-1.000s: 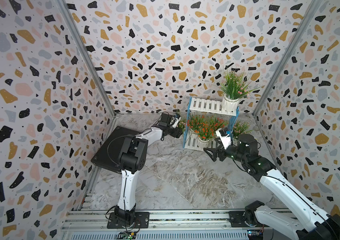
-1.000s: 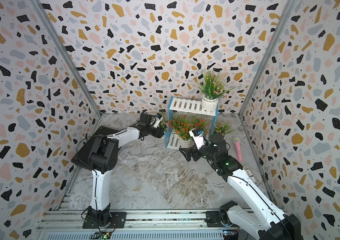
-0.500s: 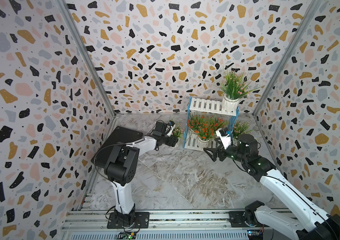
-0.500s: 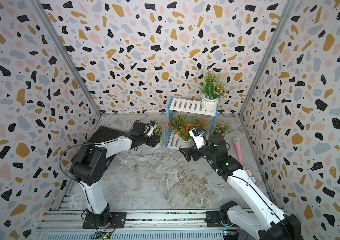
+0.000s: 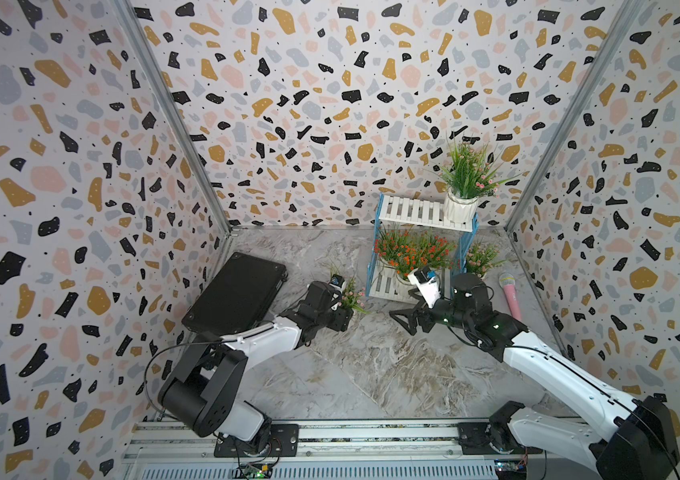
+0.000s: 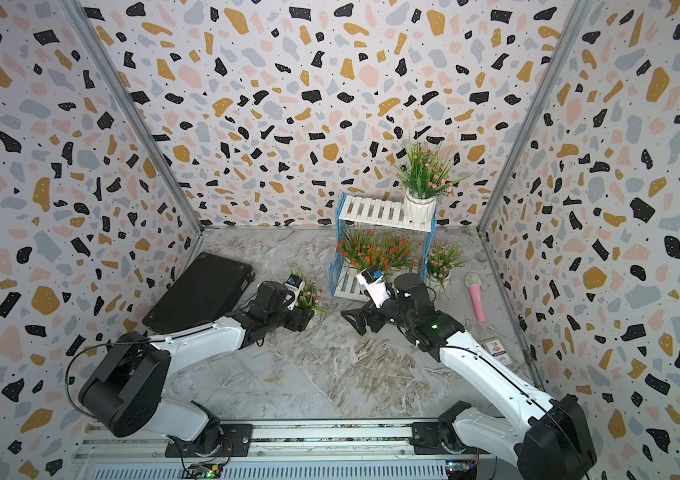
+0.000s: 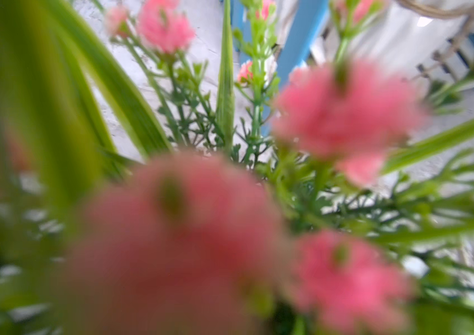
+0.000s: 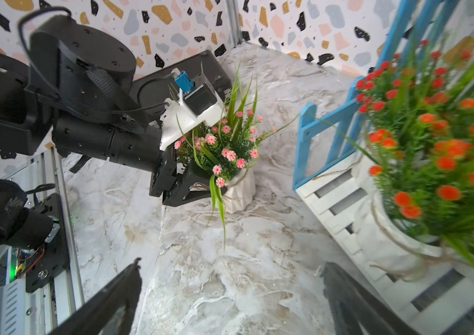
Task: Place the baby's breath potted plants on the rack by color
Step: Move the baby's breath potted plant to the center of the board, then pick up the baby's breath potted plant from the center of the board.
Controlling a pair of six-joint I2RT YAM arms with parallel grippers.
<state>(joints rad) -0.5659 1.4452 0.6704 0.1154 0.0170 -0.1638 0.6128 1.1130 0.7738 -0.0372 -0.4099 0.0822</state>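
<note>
Both top views: the left gripper clenches a pink plant on the tabletop, just beside the rack. The right gripper gapes, empty. Left wrist: pink blossoms fill it. Right wrist: the pot sits between the left jaws. Next, probably: lift it onto the upper tier.

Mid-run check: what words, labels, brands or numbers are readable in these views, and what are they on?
No text can be read in any view.
Label on the small flat card next to the pink microphone: printed, too small to read.
No markings show on the black case, the rack or the pot of the pink-blossom plant.
</note>
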